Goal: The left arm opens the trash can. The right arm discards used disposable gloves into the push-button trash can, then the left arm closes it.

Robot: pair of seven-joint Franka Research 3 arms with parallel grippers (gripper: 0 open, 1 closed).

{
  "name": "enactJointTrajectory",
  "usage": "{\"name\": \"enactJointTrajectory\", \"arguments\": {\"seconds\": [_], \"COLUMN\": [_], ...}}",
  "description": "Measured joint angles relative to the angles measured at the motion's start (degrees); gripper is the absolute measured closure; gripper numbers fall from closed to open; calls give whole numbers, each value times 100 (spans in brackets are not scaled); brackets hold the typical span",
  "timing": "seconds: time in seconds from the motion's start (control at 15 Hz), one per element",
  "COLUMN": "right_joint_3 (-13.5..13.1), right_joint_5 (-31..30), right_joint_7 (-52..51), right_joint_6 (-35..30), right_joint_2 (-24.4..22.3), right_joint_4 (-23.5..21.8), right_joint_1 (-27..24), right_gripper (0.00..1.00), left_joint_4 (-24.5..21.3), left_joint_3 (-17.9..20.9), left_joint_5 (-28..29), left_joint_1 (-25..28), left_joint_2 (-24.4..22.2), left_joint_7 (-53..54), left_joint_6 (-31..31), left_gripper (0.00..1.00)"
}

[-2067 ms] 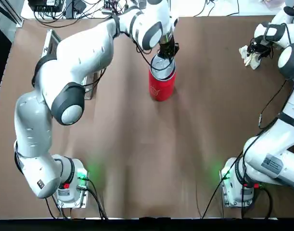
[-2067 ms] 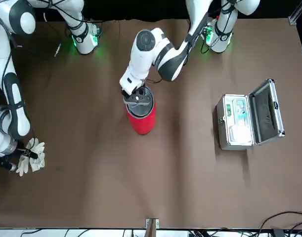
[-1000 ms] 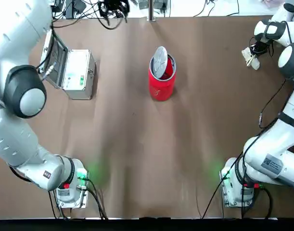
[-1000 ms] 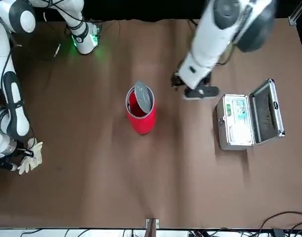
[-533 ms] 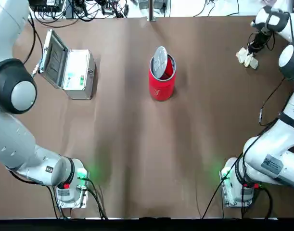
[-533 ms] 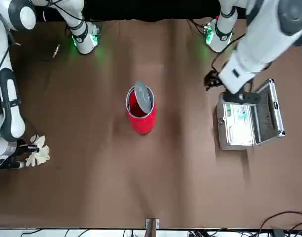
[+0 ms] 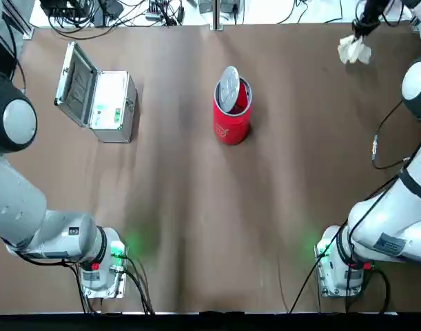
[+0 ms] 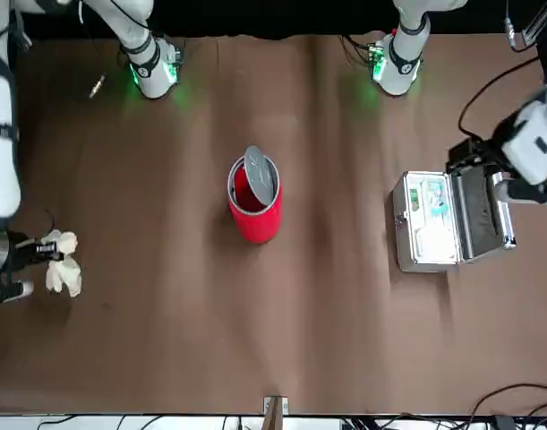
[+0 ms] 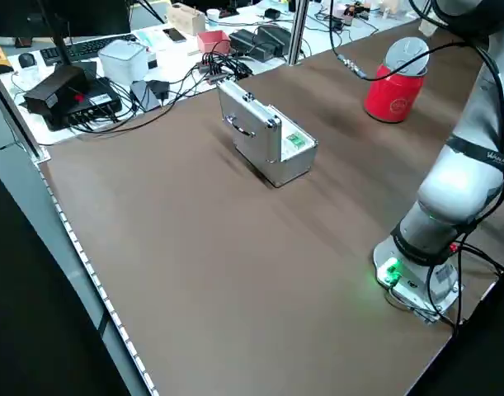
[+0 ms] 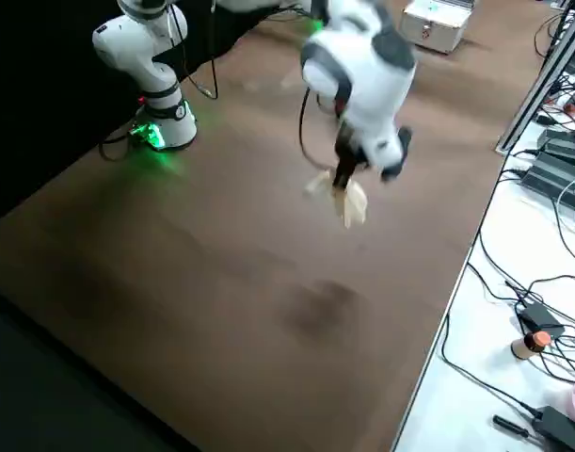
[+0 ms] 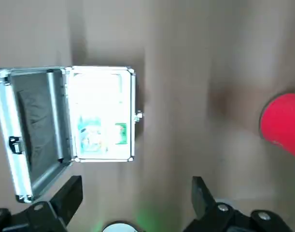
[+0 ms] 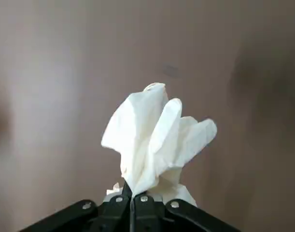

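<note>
The red trash can (image 7: 231, 117) stands mid-table with its silver lid (image 7: 228, 86) tipped up, so the can is open. Its red side (image 11: 284, 124) also shows in the left wrist view. My right gripper (image 12: 133, 197) is shut on the cream gloves (image 12: 154, 136), which hang above the table at the far right corner (image 7: 353, 48), well away from the can. The front view shows the same gloves (image 8: 60, 262) at my right gripper (image 8: 31, 251). My left gripper (image 11: 136, 182) is open and empty, high above the silver case (image 11: 91, 116).
The silver case (image 7: 103, 103) with a green label lies open at the far left of the table. Cables and electronics (image 9: 87, 82) crowd the bench beyond the table's far edge. Both arm bases (image 7: 100, 265) sit at the near edge.
My left gripper left the can's lid, which sprang open, and swung out over the silver case. My right gripper lifted the gloves off the table.
</note>
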Motion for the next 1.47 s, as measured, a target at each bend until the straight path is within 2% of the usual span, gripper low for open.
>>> {"name": "enactJointTrajectory", "arguments": {"seconds": [0.4, 0.67, 0.8, 0.87, 1.0, 1.47], "right_joint_3": [29, 39, 43, 45, 50, 48], "right_joint_5": [425, 537, 638, 766, 807, 993], "right_joint_7": [911, 1385, 1683, 2139, 2556, 3258], "right_joint_6": [-773, -870, -883, -885, -883, -857], "right_joint_2": [-830, -1166, -1252, -1276, -1275, -1275], "right_joint_4": [-38, -320, -476, -584, -637, -782], "right_joint_1": [1034, 1657, 1929, 2278, 2670, 3667], "right_gripper": [98, 98, 98, 98, 98, 98], "left_joint_4": [-33, -50, -43, -38, -37, -81], "left_joint_3": [-12, -83, -123, -126, -115, -98], "left_joint_5": [66, 272, 428, 453, 457, 457], "left_joint_1": [182, 134, 53, 31, 41, 56], "left_joint_2": [2, 0, -20, -53, -70, 155], "left_joint_7": [0, 0, -1, -1, -1, -1], "left_joint_6": [6, 20, 42, 51, 61, 872], "left_gripper": [0, 0, 0, 0, 0, 0]}}
